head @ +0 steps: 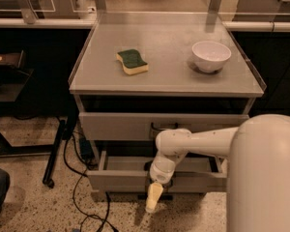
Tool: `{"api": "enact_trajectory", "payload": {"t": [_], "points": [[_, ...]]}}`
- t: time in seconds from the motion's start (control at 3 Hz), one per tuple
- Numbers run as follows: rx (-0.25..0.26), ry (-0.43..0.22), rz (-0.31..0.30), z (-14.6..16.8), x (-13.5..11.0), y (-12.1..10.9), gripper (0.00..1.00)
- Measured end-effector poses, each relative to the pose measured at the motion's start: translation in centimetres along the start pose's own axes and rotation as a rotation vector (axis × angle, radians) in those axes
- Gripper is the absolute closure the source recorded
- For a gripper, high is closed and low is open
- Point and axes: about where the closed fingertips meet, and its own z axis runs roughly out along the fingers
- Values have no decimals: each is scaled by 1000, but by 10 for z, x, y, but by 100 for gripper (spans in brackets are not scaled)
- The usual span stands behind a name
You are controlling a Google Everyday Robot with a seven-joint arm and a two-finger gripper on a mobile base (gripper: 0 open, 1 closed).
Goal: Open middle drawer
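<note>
The middle drawer (117, 181) is a wide shallow grey metal drawer. It stands pulled out part way from the grey cabinet, and its inside shows as a dark trough behind the front. My gripper (153, 200) hangs pointing down at the centre of that drawer's front and reaches below its lower edge. It covers the spot where the handle sits, so the handle is hidden. My white arm (198, 141) reaches in from the right.
The drawer above (116, 125) is shut, with a dark loop handle (159, 126). On the cabinet top (169, 79) lie a green-and-yellow sponge (132, 62) and a white bowl (211, 55). Cables (79, 190) trail on the floor at left, by a black stand leg (55, 151).
</note>
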Motion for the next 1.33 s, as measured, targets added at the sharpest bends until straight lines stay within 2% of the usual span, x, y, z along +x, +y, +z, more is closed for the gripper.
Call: {"api": "enact_trajectory", "payload": {"t": [0.33, 0.67, 1.33], "points": [[-10, -8, 54, 0, 19, 18, 0], [-25, -34, 113, 1, 56, 72, 0], [-32, -43, 98, 2, 59, 76, 0]]}}
